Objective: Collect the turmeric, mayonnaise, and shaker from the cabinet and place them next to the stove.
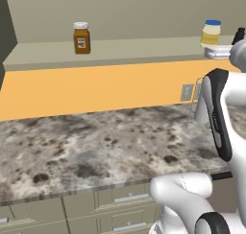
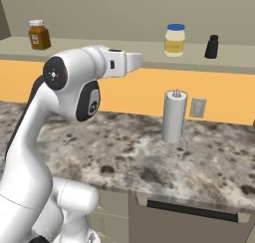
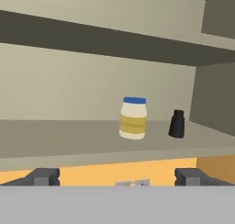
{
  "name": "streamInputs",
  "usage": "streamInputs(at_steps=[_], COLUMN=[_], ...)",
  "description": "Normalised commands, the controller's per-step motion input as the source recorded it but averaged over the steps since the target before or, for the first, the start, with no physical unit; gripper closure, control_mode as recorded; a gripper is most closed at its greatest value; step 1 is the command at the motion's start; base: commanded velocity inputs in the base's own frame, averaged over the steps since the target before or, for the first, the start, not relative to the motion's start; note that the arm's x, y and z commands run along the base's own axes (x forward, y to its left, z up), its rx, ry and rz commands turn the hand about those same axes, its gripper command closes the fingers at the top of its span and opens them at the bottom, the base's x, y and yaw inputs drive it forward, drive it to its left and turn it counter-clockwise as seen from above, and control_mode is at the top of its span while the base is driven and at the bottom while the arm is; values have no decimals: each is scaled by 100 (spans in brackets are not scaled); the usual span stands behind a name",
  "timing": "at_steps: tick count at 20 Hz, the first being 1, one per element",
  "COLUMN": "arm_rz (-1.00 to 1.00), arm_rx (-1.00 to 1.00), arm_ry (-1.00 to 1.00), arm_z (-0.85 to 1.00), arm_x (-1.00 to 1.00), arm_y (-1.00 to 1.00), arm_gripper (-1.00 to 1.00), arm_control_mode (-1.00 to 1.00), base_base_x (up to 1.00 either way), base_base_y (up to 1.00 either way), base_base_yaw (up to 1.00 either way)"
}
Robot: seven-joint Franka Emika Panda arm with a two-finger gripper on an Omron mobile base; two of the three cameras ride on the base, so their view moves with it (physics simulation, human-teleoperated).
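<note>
On the open shelf of the cabinet (image 3: 55,140), three task items are seen standing upright: the mayonnaise (image 3: 133,118) and the shaker (image 3: 176,124) near each other toward the right end, apart but close, and the turmeric (image 1: 81,38) well apart from them toward the left. None has been brought down yet, and the stove is not visible in these views.

The gripper (image 3: 117,177) is held level with the shelf front, its two dark tips spread wide and nothing between them; the mayonnaise sits roughly between them in the hand view, so it is judged the likely first pick.

The mayonnaise jar is taken to be rigid and smooth-sided, possibly glass, though that cannot be told from the rendering. A grasp across the label band at mid-height is advised, below the blue lid, where the wall looks straightest. Moderate weight should be expected. The shaker is small and narrow at the top, likely light and easily tipped; its wider lower body would be the better hold. The turmeric jar should be gripped on its labelled body, not the white lid.
</note>
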Motion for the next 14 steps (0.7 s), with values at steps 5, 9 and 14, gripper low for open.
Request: streamInputs(at_steps=[5,9,14], arm_rz=[1,0,0], arm_rx=[9,15,11], arm_ry=[1,6,8], arm_z=[11,23,19], arm_x=[47,56,50], arm_y=[-30,-29,-21], arm_gripper=[-100,-100,-100], arm_control_mode=[-100,-100,-100], base_base_x=[0,0,0], base_base_y=[0,0,0], base_base_yaw=[0,0,0])
